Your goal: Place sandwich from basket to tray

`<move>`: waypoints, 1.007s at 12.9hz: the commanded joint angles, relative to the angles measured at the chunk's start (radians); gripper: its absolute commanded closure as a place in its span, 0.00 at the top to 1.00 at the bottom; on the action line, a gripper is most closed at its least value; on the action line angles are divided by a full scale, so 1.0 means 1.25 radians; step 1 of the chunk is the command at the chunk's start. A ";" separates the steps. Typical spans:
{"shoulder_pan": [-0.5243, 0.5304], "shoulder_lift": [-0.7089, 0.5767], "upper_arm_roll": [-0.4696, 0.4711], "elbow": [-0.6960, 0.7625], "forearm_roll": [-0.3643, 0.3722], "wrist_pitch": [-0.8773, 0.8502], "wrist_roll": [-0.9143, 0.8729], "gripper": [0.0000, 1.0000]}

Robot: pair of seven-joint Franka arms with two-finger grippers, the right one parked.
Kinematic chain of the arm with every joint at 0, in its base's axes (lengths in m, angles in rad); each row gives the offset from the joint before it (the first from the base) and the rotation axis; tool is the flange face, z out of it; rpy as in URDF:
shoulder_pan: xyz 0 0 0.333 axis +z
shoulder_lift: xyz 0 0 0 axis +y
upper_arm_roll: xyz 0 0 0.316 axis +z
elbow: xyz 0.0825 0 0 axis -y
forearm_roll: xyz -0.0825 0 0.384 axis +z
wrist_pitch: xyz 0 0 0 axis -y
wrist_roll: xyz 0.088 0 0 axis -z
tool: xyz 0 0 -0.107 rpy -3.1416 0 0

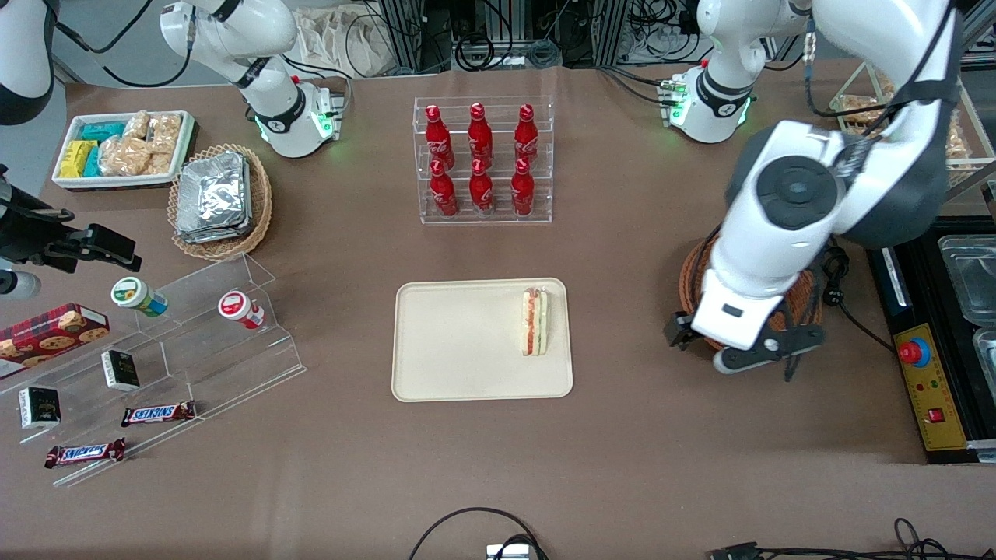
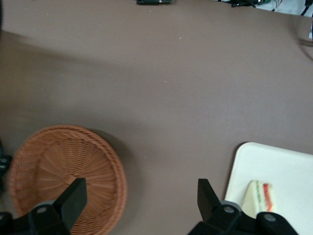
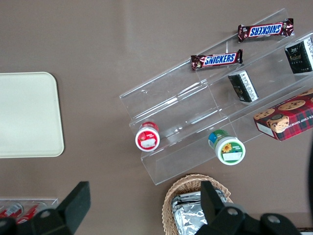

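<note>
- The sandwich [image 1: 534, 322] lay on the tray [image 1: 451, 342], on its side, close to the rim at the working arm's end. It was fully inside the rim, so in my judgement the placing itself was done.
- It sat near that edge and not in the middle — probably because this was the first part of the tray that the arm reaches when it comes from the basket.
- The tray was flat on the worktop [image 1: 622, 451], nearer to the front camera than the rack of red bottles [image 1: 482, 159], and nothing else was on it.
- The basket [image 2: 66, 178] stood apart from the tray, toward the working arm's end of the worktop. In the wrist view its woven bottom was bare — no sandwich was in it.
- The claw [image 2: 142, 205] hung above the worktop, between the basket and the tray. Its fingers [image 2: 73, 198] were spread wide and held nothing; between them the brown surface and part of the basket's side showed.
- In the front view the arm covered most of the basket, so the claw was closer to the basket than to the sandwich. I judge that it was clear of the sandwich and could not disturb it.
- The snack shelves [image 1: 179, 342] and the foil packs [image 1: 212, 196] were toward the parked arm's end, well apart from this work.
</note>
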 commanded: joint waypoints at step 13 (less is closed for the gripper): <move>-0.131 -0.327 0.372 -0.132 -0.208 -0.201 0.492 1.00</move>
